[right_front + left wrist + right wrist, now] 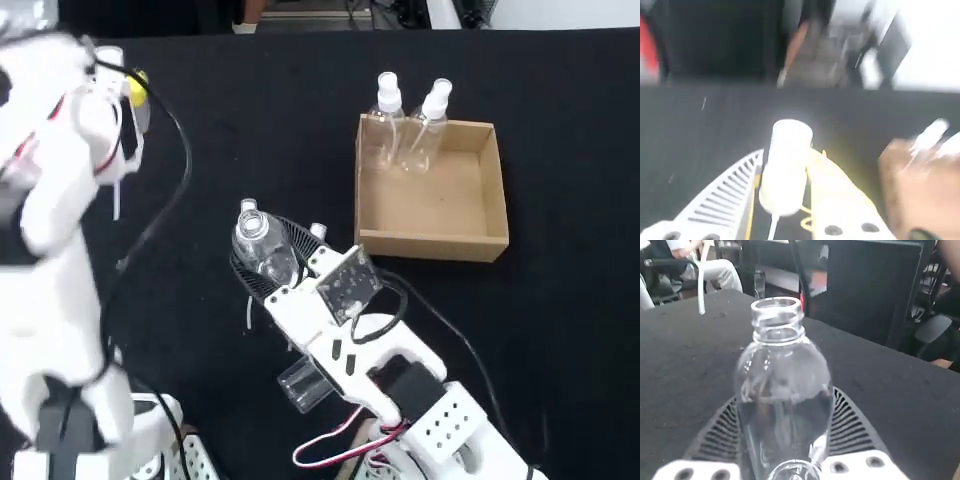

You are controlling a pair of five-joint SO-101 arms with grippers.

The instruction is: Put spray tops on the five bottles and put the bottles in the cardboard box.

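High view: shows a black table (570,340) with the cardboard box (430,243) at the far right, open side up. Holds, against its far wall, two finished bottles side by side — left capped bottle (383,130) and right capped bottle (428,128), spray heads above the rim. Places the right gripper (265,252) left of the box and nearer, about mid-table, black fingers (292,238) clamped around an uncapped clear bottle (255,235). Places the left gripper (125,100) at the far left, raised off the table.

Right wrist view: confirms the clamp — ribbed fingers pressed to both sides of the bottle, open mouth pointing away from the wrist. Catches a thin white tube (701,290) hanging farther off.

Left wrist view: shows one white ribbed finger and one yellow-edged finger closed on a white spray top (786,170), above the dark table, apart from the box.
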